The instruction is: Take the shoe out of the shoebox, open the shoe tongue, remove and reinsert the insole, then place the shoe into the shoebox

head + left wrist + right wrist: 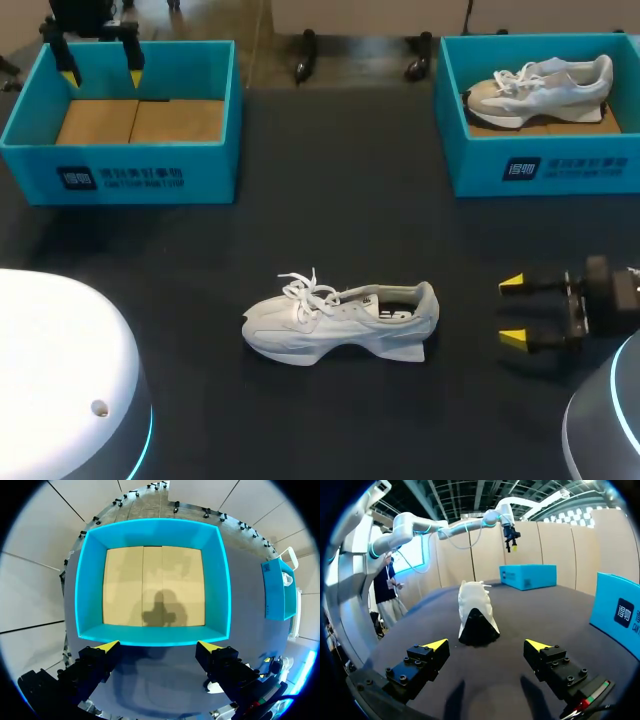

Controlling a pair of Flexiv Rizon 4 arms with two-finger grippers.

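Note:
A white sneaker (340, 321) lies on its sole in the middle of the black table, toe to the left, laces tied, insole visible in its opening. In the right wrist view the sneaker (476, 614) stands heel-first a short way ahead of my right gripper (487, 644). My right gripper (512, 311) is open, low to the table, to the right of the heel. My left gripper (102, 76) hangs open high over the empty left blue shoebox (125, 122). The left wrist view looks straight down into that shoebox (154, 582) past the open left gripper (158, 644).
A second blue shoebox (540, 110) at the back right holds another pale sneaker (540, 88). In the right wrist view one of its walls (620, 615) stands beside the right gripper. White arm bases fill the front left and front right corners.

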